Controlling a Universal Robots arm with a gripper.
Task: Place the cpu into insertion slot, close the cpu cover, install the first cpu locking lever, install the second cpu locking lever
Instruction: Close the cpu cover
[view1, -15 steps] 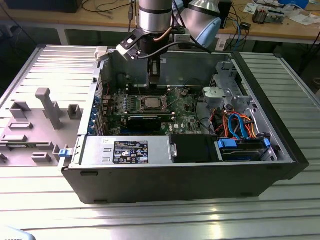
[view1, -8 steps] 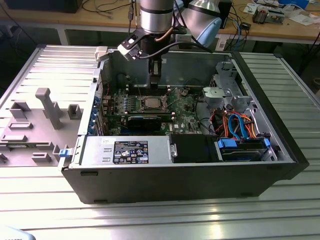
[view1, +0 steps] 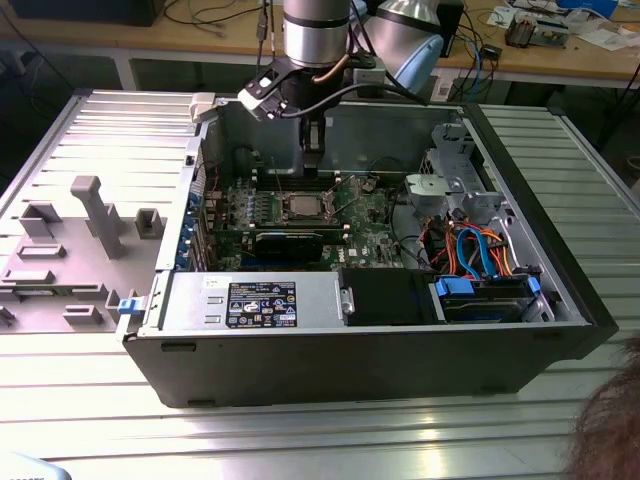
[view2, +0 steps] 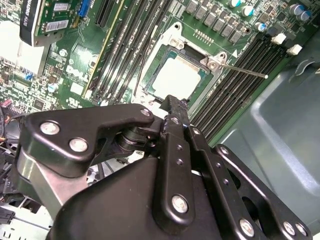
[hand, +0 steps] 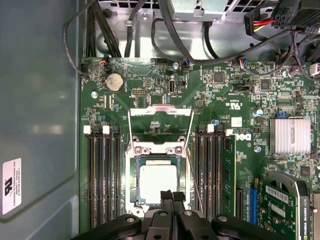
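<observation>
Blocks: at the exterior view's left you have matte grey blocks (view1: 90, 215), squared and stepped, on the bench (view1: 300, 440), which is ribbed bare aluminium with glare.
Case: an open dark metal computer case (view1: 350, 350); its front wall hides the nearest strip of the green circuit board (hand: 150, 80).
Memory slots: long, narrow, black memory slots (hand: 102, 175) flank the socket.
Insertion slot: the square insertion slot (hand: 133, 175) has a dark rim and silver corner pieces.
Cpu: the cpu (hand: 158, 181), flat with a dull silvery top, lies inside the insertion slot; the claw hides its edge on that side.
Cpu cover: for the cpu cover (hand: 156, 146) you see thin silver metal along the slot's far edge; you cannot tell whether it lies flat or stands up.
Rod: a thin bright metal rod (view2: 245, 70) juts from one socket corner.
Claw: the claw (hand: 172, 196), black bolted links, has its ribbed fingers pressed together with nothing between them, over the cpu's edge; contact is unclear.
Cables: orange and blue cables (view1: 470, 250) curl at the exterior view's right.
Hair: a person's dark hair (view1: 610, 420) is cut off at the corner.
</observation>
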